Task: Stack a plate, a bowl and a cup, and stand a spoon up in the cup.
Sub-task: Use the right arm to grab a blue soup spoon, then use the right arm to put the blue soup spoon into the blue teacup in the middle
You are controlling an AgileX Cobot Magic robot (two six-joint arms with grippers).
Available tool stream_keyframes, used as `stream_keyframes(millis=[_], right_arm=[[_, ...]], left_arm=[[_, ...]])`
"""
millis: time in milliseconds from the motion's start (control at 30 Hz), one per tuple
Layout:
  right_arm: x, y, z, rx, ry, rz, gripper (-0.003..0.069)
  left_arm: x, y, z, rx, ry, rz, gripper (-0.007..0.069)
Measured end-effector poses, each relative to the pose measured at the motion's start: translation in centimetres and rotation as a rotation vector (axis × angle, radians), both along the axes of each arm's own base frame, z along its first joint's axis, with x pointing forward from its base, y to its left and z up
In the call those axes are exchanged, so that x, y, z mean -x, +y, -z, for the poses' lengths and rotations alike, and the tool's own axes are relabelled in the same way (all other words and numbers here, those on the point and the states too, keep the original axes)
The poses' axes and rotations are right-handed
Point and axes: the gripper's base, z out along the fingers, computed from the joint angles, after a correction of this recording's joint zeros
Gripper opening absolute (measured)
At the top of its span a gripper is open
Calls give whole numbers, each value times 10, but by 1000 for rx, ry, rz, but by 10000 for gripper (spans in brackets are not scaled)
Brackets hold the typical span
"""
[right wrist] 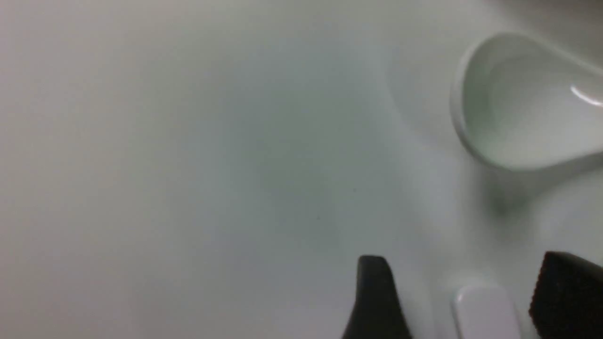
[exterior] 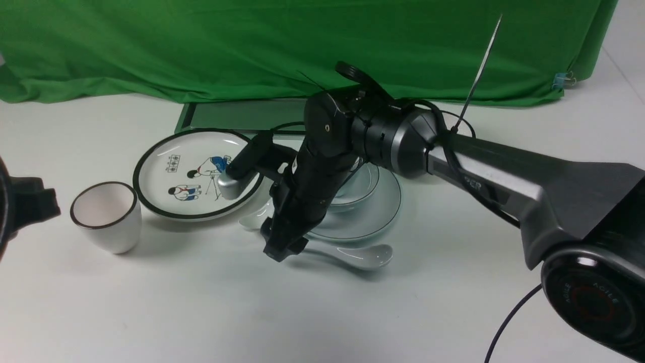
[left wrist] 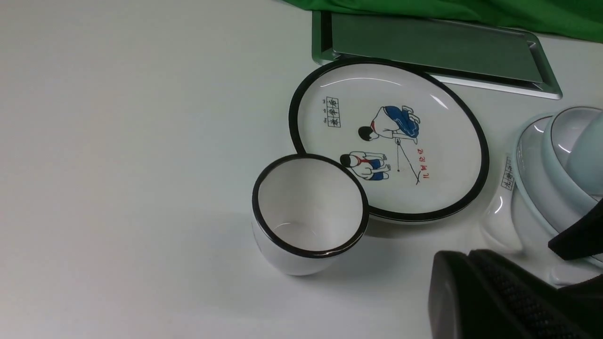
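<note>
right gripper (exterior: pixel 283 249) spread astride spoon (exterior: pixel 360 256) handle beside plate (exterior: pixel 385 214): centre, clamp gently, glaze slips; left gripper (left wrist: pixel 480 287) clenched, empty.

One grey-and-black jointed metal right arm (exterior: pixel 504 171): reaches from the lower right toward the centre of the front view, its black cylindrical wrist (exterior: pixel 352 131) bent over so that the black two-finger right gripper (exterior: pixel 283 251) points steeply down and a little leftward. In the right wrist view its two black fingers (right wrist: pixel 374 296) stand well apart, clamped on nothing. One black-housed left arm (exterior: pixel 22 204): only a small part shows at the left edge of the front view, well apart from the right arm, while its black left gripper (left wrist: pixel 490 296), with textured pads, is closed with nothing seen between them.
</note>
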Motion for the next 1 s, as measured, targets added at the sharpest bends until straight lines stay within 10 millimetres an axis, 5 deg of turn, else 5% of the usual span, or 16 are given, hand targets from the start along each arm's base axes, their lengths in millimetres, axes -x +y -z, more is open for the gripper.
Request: stream_keyframes(millis=[333,500,700,833,933,1000], right_arm=[[3,-12,4,142,24,-44,417],[2,-11,3,132,7,-42,196],[6,-8,-4,80,52,-16,172],[13,-7,-33,-7,42,-27,172],[14,-9,-95,-171,-155,-36,172],[10,-11,-111,-233,-240,-27,172]], left_arm=[[0,0,0,1,4,1,-29],[0,-1,0,15,3,1,-29],[0,-1,0,21,3,1,-29],[0,-1,0,21,3,1,-29],[0,-1,0,23,5,1,-29],[0,-1,0,25,7,2,-29]])
